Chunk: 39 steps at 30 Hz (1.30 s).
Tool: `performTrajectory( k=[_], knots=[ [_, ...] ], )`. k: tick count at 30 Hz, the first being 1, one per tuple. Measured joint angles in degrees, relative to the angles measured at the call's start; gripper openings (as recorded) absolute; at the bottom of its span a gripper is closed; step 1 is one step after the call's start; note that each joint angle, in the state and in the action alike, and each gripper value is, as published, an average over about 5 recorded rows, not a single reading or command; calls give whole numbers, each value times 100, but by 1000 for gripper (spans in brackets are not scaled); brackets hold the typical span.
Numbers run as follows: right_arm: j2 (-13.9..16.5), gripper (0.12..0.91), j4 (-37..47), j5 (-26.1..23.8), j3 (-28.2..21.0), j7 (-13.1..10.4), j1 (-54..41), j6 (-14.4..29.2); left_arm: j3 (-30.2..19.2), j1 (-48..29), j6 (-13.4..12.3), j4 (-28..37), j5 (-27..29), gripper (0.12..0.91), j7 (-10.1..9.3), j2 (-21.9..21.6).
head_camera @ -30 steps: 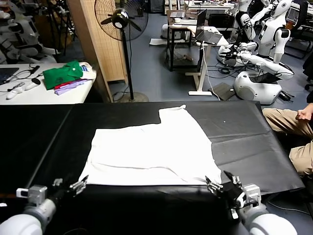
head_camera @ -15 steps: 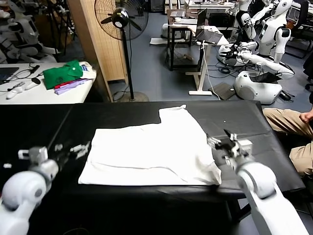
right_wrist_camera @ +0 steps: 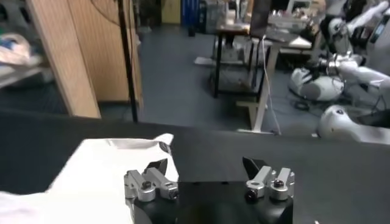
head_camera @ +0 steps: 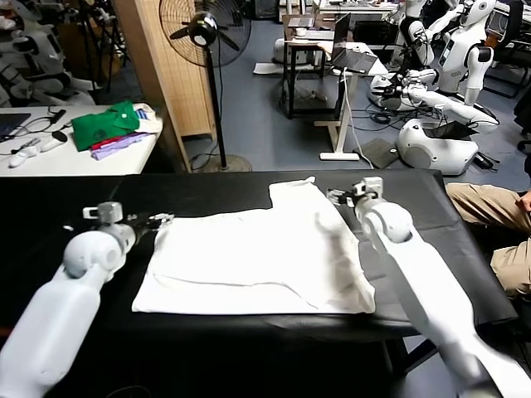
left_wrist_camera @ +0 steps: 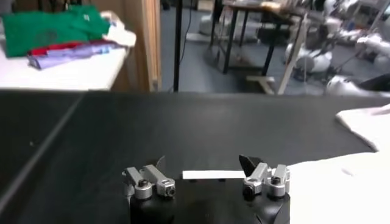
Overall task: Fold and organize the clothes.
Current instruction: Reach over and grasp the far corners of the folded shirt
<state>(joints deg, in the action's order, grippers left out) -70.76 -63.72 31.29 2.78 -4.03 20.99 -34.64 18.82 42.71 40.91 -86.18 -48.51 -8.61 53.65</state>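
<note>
A white T-shirt [head_camera: 257, 261] is spread on the black tabletop [head_camera: 415, 224]; its lettering is apparently hidden. The left gripper [head_camera: 153, 221] and right gripper [head_camera: 338, 197] are held released at its far corners.

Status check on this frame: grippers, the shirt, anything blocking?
Left gripper open at T-shirt's far left corner. Right gripper open by the far right sleeve. T-shirt partly folded on black table, not held. Nothing in the way.

Item count: one white T-shirt [head_camera: 257, 261], centre frame, on one black tabletop [head_camera: 75, 207]. Two hands: left hand [head_camera: 156, 221], right hand [head_camera: 338, 197]. Upper left: one green garment [head_camera: 104, 124], one pedestal fan [head_camera: 205, 33].
</note>
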Motion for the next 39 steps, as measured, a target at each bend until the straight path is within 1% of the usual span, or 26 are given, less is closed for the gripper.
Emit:
performTrajectory(
  k=[2, 5, 12, 15, 17, 18, 19, 20, 21, 23, 24, 25, 26, 27, 28, 29, 30, 31, 33, 36, 39],
  knots=[
    [-133, 798, 281, -128, -69, 134, -110, -4, -54, -91, 17, 185, -16, 798, 49, 19],
    [-292, 798, 570, -264, -128, 213, -200, 1, -98, -171, 18, 393, -2, 798, 127, 37],
    [-508, 798, 910, -336, -106, 210, -284, 4, -123, -259, 49, 655, -101, 798, 343, 87],
    [-582, 798, 1006, -341, -49, 208, -293, 10, -151, -295, 51, 738, -53, 798, 384, 140],
    [-622, 788, 1043, -345, -21, 208, -293, 18, -176, -317, 51, 789, 0, 794, 387, 184],
    [-639, 768, 1055, -346, -10, 209, -290, 23, -189, -324, 49, 808, 30, 782, 387, 205],
    [-652, 731, 1062, -347, -1, 210, -286, 26, -200, -327, 45, 822, 61, 770, 388, 221],
    [-662, 695, 1065, -347, 5, 212, -279, 30, -211, -328, 39, 836, 98, 742, 388, 234],
    [-669, 647, 1066, -348, 10, 214, -271, 33, -218, -327, 31, 850, 136, 697, 387, 245],
    [-675, 532, 1060, -354, 15, 217, -254, 42, -226, -323, 13, 879, 205, 606, 384, 262],
    [-675, 483, 1053, -361, 19, 218, -243, 54, -228, -320, 5, 891, 229, 539, 382, 268],
    [-675, 416, 1045, -370, 24, 219, -234, 72, -227, -315, -2, 900, 242, 490, 381, 272],
    [-675, 366, 1036, -383, 33, 218, -224, 98, -226, -310, -7, 902, 247, 440, 381, 275],
    [-674, 316, 1024, -399, 46, 215, -211, 130, -223, -302, -11, 898, 246, 373, 384, 276],
    [-673, 251, 1011, -414, 61, 212, -197, 164, -220, -293, -14, 889, 240, 323, 390, 277],
    [-670, 202, 996, -426, 79, 207, -183, 197, -215, -283, -17, 874, 229, 273, 398, 278],
    [-664, 171, 974, -437, 101, 200, -163, 229, -209, -272, -20, 853, 214, 216, 407, 280],
    [-654, 138, 947, -445, 125, 193, -141, 261, -202, -260, -23, 828, 194, 177, 416, 281],
    [-626, 122, 871, -468, 171, 173, -93, 338, -182, -230, -33, 758, 154, 132, 429, 283],
    [-566, 121, 670, -491, 237, 119, -3, 501, -141, -184, -82, 617, 180, 127, 435, 282],
    [-474, 122, 366, -424, 303, 117, 118, 628, -94, -129, -211, 431, 342, 127, 428, 257]
  ],
)
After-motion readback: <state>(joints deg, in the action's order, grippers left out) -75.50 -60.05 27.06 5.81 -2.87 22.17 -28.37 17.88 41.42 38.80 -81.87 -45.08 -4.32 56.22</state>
